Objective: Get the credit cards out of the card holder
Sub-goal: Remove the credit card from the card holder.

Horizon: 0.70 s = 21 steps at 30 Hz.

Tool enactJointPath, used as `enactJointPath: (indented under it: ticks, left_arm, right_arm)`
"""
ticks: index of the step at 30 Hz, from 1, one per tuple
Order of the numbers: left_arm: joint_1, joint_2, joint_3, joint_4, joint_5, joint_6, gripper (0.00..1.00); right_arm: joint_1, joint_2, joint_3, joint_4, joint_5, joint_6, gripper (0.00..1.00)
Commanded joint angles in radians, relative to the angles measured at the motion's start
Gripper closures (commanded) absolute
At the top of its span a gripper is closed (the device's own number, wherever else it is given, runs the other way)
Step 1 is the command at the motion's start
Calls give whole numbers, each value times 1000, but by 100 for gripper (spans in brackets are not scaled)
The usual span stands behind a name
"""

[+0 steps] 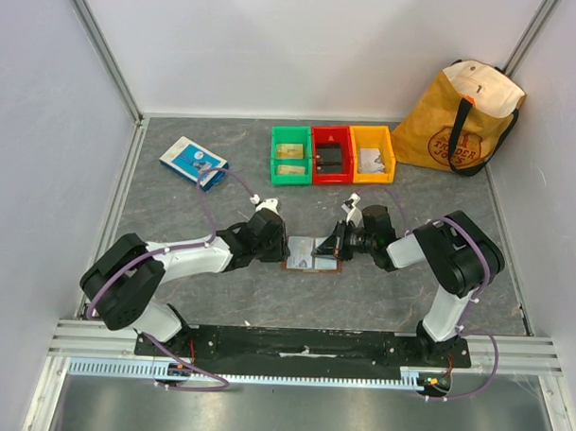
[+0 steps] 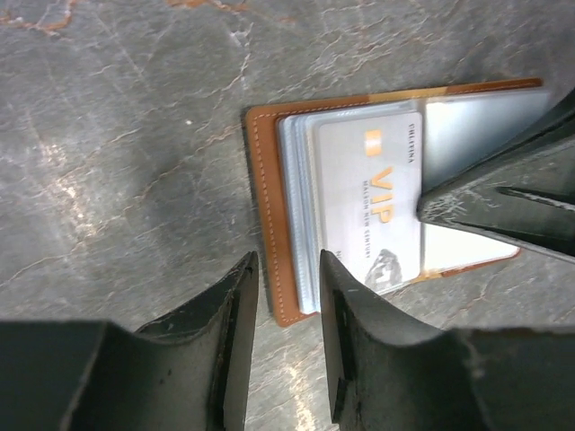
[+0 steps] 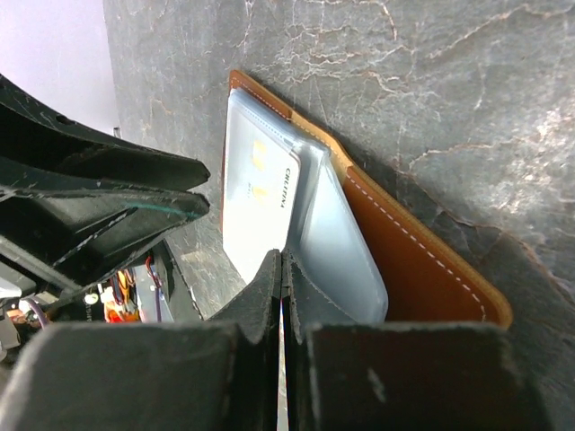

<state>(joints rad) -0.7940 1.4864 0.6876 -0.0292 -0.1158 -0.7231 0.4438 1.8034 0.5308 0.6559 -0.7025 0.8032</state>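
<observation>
The card holder (image 1: 304, 255) lies open on the table between both arms, with brown leather (image 2: 265, 206) and pale clear sleeves inside. A pale credit card (image 2: 368, 197) with gold "VIP" lettering lies on its left half. My right gripper (image 3: 282, 262) is shut at that card's inner edge (image 3: 256, 197), beside a raised sleeve, with a thin pale sliver between its pads. It also shows in the top view (image 1: 328, 246). My left gripper (image 2: 287, 265) is open and empty, its tips straddling the holder's left end corner. It also shows in the top view (image 1: 279, 248).
A green bin (image 1: 291, 154) holding tan-gold cards, a red bin (image 1: 332, 156) and a yellow bin (image 1: 371, 154) stand in a row at the back. A blue-and-white flat box (image 1: 193, 161) lies back left. A tan tote bag (image 1: 462, 118) stands back right.
</observation>
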Motion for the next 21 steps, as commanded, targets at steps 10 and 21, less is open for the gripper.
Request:
enactJointPath:
  ticks: [10, 21]
  left_arm:
    - [-1, 54, 115, -110, 7, 86, 65]
    - [-2, 106, 148, -109, 44, 91, 70]
  right_arm:
    - [12, -50, 3, -72, -12, -47, 97]
    - [10, -92, 4, -107, 40, -45, 72]
